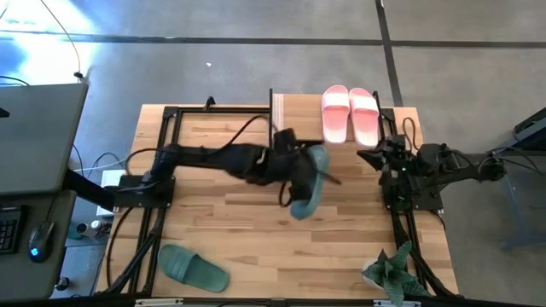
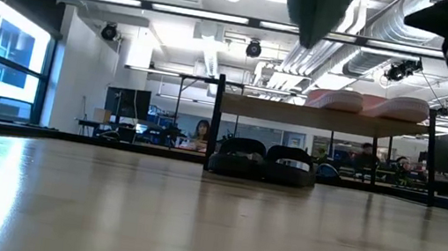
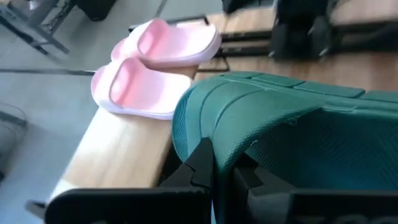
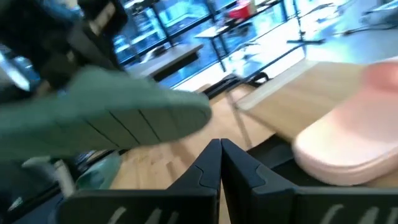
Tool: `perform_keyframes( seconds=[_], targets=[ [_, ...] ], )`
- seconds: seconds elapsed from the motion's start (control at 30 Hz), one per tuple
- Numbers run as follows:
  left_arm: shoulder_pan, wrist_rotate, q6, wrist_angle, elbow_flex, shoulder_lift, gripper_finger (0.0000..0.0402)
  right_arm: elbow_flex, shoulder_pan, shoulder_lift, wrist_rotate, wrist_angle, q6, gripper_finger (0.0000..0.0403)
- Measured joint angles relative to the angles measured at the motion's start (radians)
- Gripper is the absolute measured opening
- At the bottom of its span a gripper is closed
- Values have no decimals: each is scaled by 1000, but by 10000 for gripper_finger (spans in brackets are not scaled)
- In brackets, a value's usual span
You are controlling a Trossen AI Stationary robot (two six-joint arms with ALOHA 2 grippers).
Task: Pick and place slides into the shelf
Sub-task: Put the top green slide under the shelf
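My left gripper (image 1: 300, 176) is shut on a dark green slide (image 1: 310, 186), held in the air over the table's middle, just in front of the shelf (image 1: 299, 109). The slide also shows in the left wrist view (image 3: 280, 130) and at the top of the low view (image 2: 317, 6). A pink pair (image 1: 350, 115) lies on the shelf's plank top. A black pair (image 2: 263, 162) stands under the plank. The second green slide (image 1: 192, 267) lies sole-down near the table's front left. My right gripper (image 1: 372, 157) waits shut at the right, beside the shelf. My left gripper pinches the green slide's strap between its two fingers, near the slide's middle. The fingers come from the table's left, slanting down, and lie across the slide. The slide is lifted clear of the table and tilted on its side, ribbed sole (image 3: 311, 143) showing.
The shelf's black frame posts (image 2: 216, 120) stand at the plank's corners. A potted plant (image 1: 391, 271) sits at the front right. Black rails (image 1: 162, 183) and cables run along both side edges. Bare plank (image 3: 124, 149) lies left of the pink pair.
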Motion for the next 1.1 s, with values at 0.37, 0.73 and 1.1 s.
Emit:
perform_keyframes(
  seconds=[0.37, 0.73, 1.1],
  targets=[
    [89, 193, 356, 166, -1, 207, 0, 93, 0, -4, 90, -196, 101, 0],
    [92, 198, 519, 430, 0, 387, 0, 104, 0, -16, 104, -303, 135, 0],
    [102, 224, 598, 605, 0, 468, 0, 104, 0, -18, 74, -355, 158, 0]
  ],
)
